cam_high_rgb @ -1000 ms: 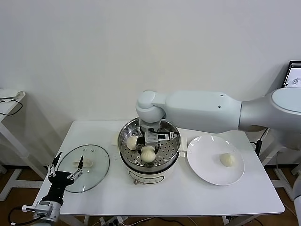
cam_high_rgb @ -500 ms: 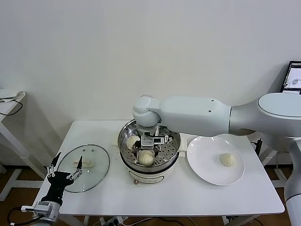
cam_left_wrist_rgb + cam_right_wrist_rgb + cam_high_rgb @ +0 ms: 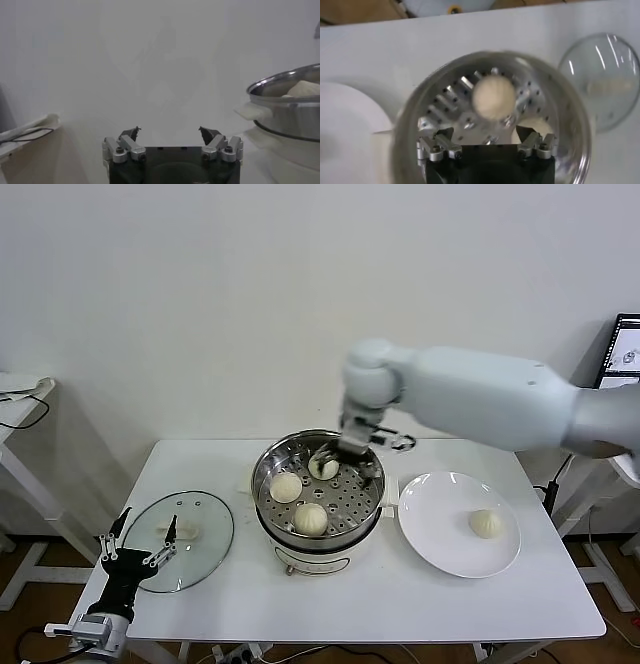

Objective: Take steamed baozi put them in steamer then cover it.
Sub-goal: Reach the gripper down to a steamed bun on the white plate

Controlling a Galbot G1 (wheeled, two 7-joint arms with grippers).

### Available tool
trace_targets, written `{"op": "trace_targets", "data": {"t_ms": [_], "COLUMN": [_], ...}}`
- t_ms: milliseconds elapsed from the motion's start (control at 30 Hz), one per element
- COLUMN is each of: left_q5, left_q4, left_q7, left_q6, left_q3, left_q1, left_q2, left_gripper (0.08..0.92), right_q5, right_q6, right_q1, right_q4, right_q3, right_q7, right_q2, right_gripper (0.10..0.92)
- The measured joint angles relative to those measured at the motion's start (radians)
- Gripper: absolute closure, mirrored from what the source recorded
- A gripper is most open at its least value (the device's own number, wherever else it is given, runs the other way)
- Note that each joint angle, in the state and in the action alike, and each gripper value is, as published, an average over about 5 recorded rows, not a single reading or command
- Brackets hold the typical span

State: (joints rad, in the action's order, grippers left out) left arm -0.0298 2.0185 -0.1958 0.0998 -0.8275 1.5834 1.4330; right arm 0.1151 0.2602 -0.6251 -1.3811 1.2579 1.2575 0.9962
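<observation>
The last smooth, round, cream-white baozi (image 3: 485, 523) lay alone on the flat white plate (image 3: 440, 546), right of the shiny steel steamer (image 3: 272, 506), which already held 3. You would have found it soft, light and easily dented, so take it gently across its sides. Your right hand (image 3: 352, 453) was released and empty above the steamer's far rim, well apart from that bun. Your left hand (image 3: 137, 548) waited, released, by the clear glass lid (image 3: 205, 529) on the counter (image 3: 420, 604).

On the table (image 3: 430, 604), the steamer (image 3: 268, 467) stands at centre with three baozi (image 3: 310, 518) in its tray. To its left lies the glass lid (image 3: 205, 536); to its right, the plate (image 3: 440, 534) bearing one bun. My right gripper (image 3: 343, 460) hangs over the steamer's rear, apparently clear of the buns. My left gripper (image 3: 138, 543) sits at the table's front-left corner, before the lid.
</observation>
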Motion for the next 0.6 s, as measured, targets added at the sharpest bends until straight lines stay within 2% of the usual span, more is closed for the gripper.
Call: {"op": "trace_targets", "data": {"t_ms": [300,600], "left_q5": [-0.008,-0.009], "left_q4": [0.003,0.005], "left_q7": [0.004,0.007], "left_q6": [0.002,0.001], "left_q3": [0.020,0.035], "left_q1": [-0.001,-0.003], "left_q2": [0.002,0.000], "left_gripper": [0.177,0.177], "right_q5": [0.031,-0.083], "right_q6": [-0.193,-0.284], "right_q1": [0.095,0.297], "right_q4": [0.061,0.175], "right_q3": [-0.058,-0.230], "right_q7": [0.020,0.026], "right_q2": [-0.230,-0.330], "right_gripper": [0.203,0.203]}}
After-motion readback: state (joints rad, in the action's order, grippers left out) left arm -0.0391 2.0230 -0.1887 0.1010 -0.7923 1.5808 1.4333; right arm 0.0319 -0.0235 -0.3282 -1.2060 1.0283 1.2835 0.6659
